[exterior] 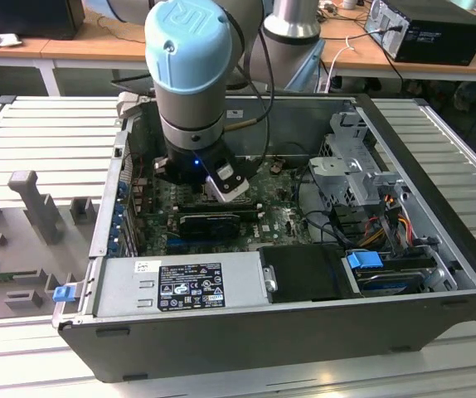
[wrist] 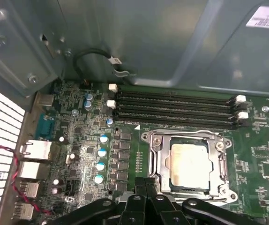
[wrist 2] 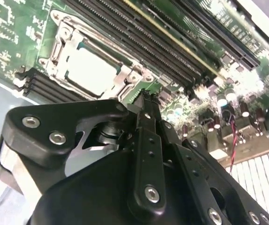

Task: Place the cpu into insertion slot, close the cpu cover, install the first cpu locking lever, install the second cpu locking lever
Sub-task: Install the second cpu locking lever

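The cpu [wrist: 190, 161] is a pale square chip lying flat in the insertion slot [wrist: 190, 138] on the green board. The silver cpu cover [wrist: 155, 157] lies down around it as a frame; the same cpu [wrist 2: 87, 65] and cover [wrist 2: 123, 77] appear in the second wrist view. My gripper [wrist: 146, 183] is shut, its black fingertips pressed together with nothing visible between them. The tips hover at one corner of the cover's frame [wrist 2: 144, 96]; whether they touch it I cannot tell. In the exterior view the arm's wrist [exterior: 192, 157] reaches down into the open computer case.
Long black memory slots [wrist: 172, 105] run beside the socket. A black card [exterior: 209, 222] lies across the board below the wrist. The power supply [exterior: 180, 286], a drive cage [exterior: 354, 178] and cables [exterior: 387, 220] crowd the case. The case walls [exterior: 221, 340] enclose everything.
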Controlling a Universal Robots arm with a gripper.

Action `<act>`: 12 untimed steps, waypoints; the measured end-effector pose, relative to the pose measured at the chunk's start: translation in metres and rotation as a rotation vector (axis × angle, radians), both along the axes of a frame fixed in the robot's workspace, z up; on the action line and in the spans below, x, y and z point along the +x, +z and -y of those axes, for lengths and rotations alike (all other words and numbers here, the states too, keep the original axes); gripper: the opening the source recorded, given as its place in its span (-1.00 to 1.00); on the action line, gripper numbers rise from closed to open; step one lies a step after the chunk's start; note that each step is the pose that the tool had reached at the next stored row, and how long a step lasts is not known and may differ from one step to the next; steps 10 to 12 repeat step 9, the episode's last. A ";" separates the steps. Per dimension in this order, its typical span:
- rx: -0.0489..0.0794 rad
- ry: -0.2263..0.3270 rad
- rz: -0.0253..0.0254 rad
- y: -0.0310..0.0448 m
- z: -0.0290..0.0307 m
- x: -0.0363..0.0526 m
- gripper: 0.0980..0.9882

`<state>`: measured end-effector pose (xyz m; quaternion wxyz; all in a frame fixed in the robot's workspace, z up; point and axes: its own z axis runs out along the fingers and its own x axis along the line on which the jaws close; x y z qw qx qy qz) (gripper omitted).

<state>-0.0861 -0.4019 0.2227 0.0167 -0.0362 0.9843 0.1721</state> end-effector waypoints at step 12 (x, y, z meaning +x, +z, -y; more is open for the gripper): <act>0.000 0.000 0.0001 0.0223 0.0000 0.0000 -0.98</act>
